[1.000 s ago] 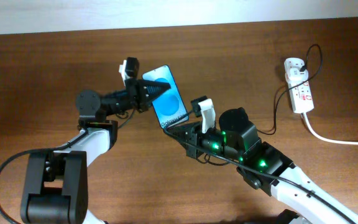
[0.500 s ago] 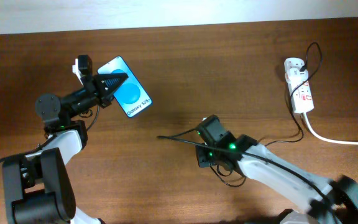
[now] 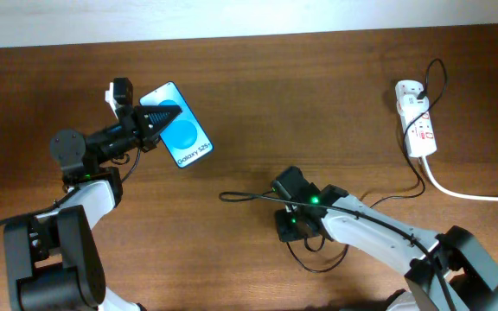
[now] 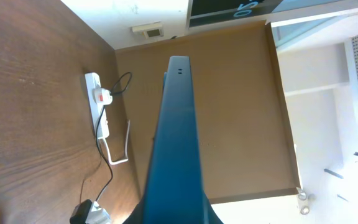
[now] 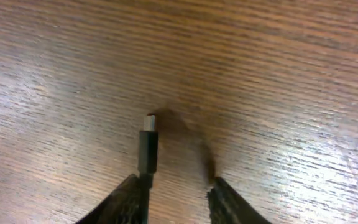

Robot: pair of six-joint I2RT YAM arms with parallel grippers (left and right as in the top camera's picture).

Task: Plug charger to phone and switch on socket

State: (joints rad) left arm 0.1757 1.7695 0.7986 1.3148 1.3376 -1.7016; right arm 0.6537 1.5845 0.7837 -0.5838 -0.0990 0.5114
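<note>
Left claw point(image 3: 158, 117) was clamped on the phone point(image 3: 184, 138), raised over the far-left table point(image 3: 318, 86). Right claw point(image 5: 178, 188) stood part-open, the charger point(image 5: 146, 149) beside one finger; its grip could not be told. The tip should be aligned squarely with the phone's port.

Overhead even, sharp. Right wrist soft, table point(image 5: 55, 68) sheen. Left wrist: phone point(image 4: 179, 143) blurred, backdrop overexposed.

Overhead looks straight down on the brown wooden table point(image 3: 318, 86), right wrist close above it, left wrist sharing overhead's white plastic power strip point(image 4: 97, 106).
</note>
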